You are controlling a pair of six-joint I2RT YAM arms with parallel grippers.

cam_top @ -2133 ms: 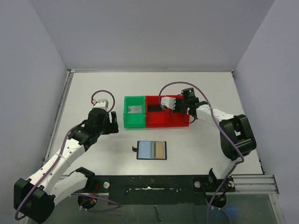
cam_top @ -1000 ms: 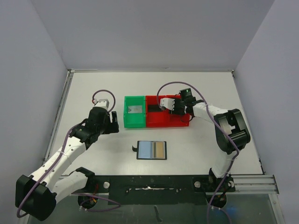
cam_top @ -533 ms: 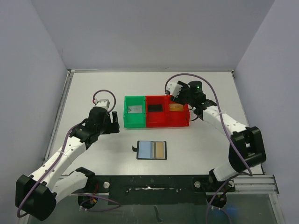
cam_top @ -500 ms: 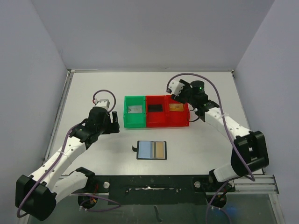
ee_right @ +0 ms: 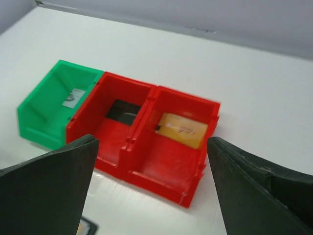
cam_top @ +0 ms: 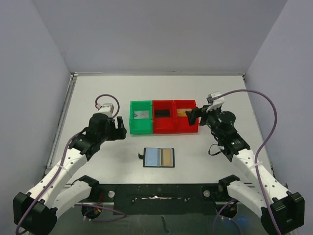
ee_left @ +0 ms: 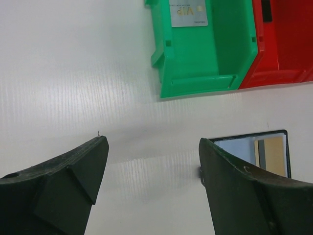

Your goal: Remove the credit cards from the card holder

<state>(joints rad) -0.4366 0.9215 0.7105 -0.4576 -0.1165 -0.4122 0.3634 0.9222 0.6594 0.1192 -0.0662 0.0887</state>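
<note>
**White table (cam_top: 98,93), cards binned, holder open**

Near the front edge, the holder (cam_top: 159,157) is laid open, well apart from the bins. The grey card (ee_left: 188,12) is seen in the green bin (ee_left: 195,83). The black card (ee_right: 122,111) and gold card (ee_right: 183,129) are in separate red bins (ee_right: 161,181). Left jaws and right jaws are spread, with nothing held.

The white table (cam_top: 98,93) carries 1 green bin (cam_top: 141,129) and 2 red bins (cam_top: 164,129) touching in a row, with the open card holder (cam_top: 159,157) lying flat nearer the arms.
</note>
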